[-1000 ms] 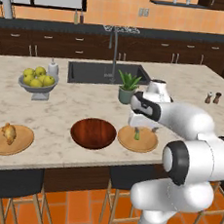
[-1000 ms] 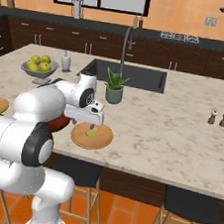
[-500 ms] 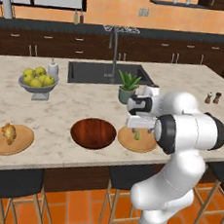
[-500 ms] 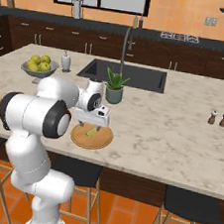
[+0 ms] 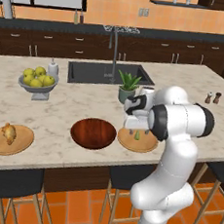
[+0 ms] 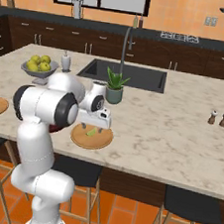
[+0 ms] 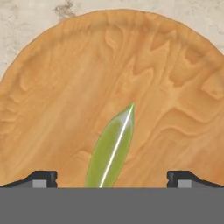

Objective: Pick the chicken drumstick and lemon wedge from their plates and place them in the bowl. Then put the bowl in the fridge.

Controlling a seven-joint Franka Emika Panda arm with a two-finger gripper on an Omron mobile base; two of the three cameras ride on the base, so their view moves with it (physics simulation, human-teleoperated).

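Gripper (image 7: 111, 179) hung directly above the lemon wedge (image 7: 111, 148), jaws spread wide and empty (wedge centred between them, for straddling); wedge lay on its plate (image 7: 52, 87), beside the bowl (image 5: 93, 133).

White arm folds forward from the base, elbow high, forearm bent back down toward the counter edge. Wrist points straight down. Gripper (image 5: 135, 131) hangs low, jaws spread wide, nothing between them. Both dark fingertips (image 7: 43, 178) sit far apart at the hand view's bottom.
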